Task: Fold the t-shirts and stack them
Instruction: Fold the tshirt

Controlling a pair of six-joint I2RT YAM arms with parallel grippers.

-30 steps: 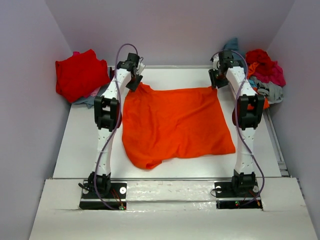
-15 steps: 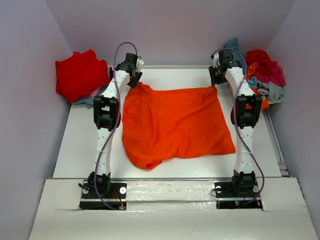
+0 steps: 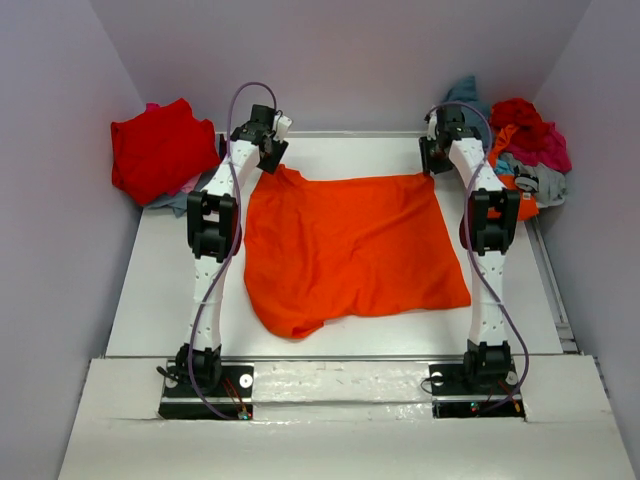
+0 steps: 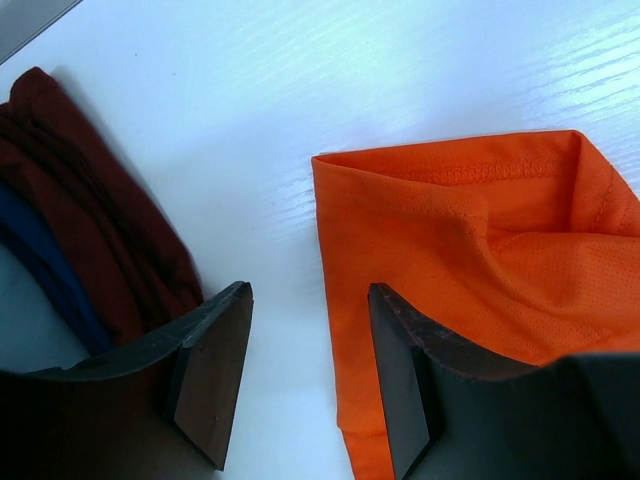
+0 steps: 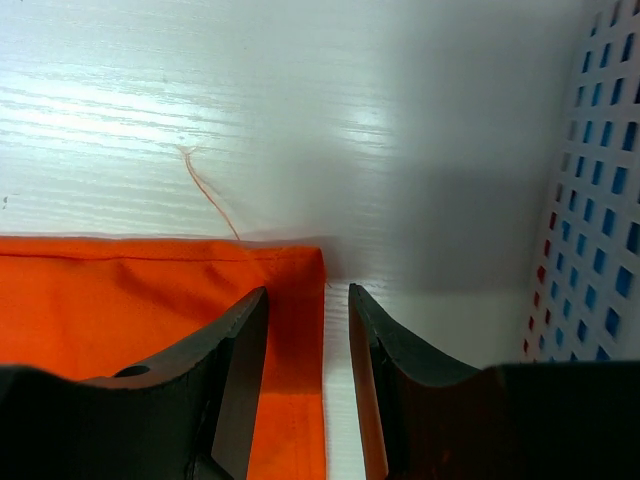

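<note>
Pincer jaws on both arms are seen parted and holding nothing. The left pincer (image 4: 305,300) is poised over the far left corner of the orange t-shirt (image 3: 350,245), one jaw above bare worktop (image 3: 150,290) and the other above the cloth's hemmed edge. The right pincer (image 5: 307,295) is opened more narrowly and is set astride the far right corner, with the shirt's side edge lying in the gap between the jaws. The orange t-shirt is spread nearly flat in the middle of the worktop, between the two arms, with its near left part bunched and rounded. A red t-shirt (image 3: 155,150) tops the stack at the far left, and a mixed heap of t-shirts (image 3: 530,145) is seen at the far right, beside a white perforated wall (image 5: 600,200). A loose orange thread (image 5: 205,190) lies just beyond the right corner. The step in hand is judged to be the first fold, with other t-shirts already stacked; for the next move, both far corners would need to be pinched and drawn toward the near edge together. No brand, label or legible writing can be made out.
</note>
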